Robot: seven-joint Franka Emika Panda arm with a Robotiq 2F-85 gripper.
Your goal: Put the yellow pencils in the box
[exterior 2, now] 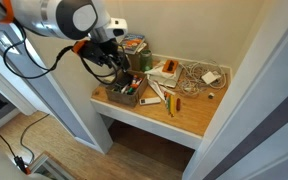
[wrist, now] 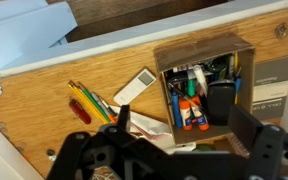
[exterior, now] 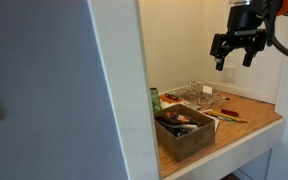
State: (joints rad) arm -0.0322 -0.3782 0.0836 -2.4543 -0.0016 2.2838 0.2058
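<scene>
Claw spread, empty, high above shelf. Yellow pencils flat on wood, near red item, apart from box. Risks: pads slip off thin sticks; red item pinched along; crowded box leaves pencils jutting out.

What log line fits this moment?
gripper: open, empty, raised | thin yellow pencils: on wooden tabletop, outside box | low brown-grey box: cluttered

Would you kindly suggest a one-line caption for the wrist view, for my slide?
Open gripper hovers over the cluttered box; the yellow pencils lie outside it on the wooden shelf.
</scene>
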